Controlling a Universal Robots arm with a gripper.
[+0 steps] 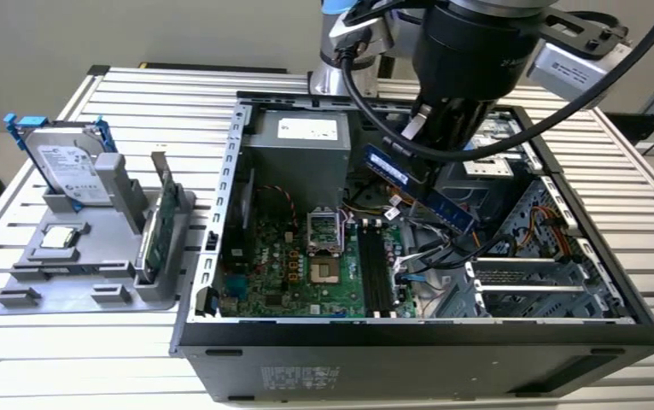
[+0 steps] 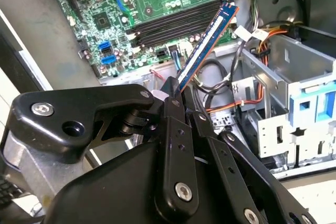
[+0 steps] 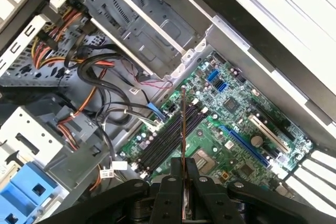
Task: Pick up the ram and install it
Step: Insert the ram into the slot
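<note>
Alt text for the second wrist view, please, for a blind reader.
The gripper, shut on the ram, holds that blue stick tilted above the green motherboard, its free end pointing toward the black memory slots; cables run alongside.

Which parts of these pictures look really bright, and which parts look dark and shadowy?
In the exterior view, the table is evenly bright, while the inside of the computer case sits in shade. In the second wrist view, the black gripper looks dark, and the ram it grips catches light. In the first wrist view, the table slats glare white.
</note>
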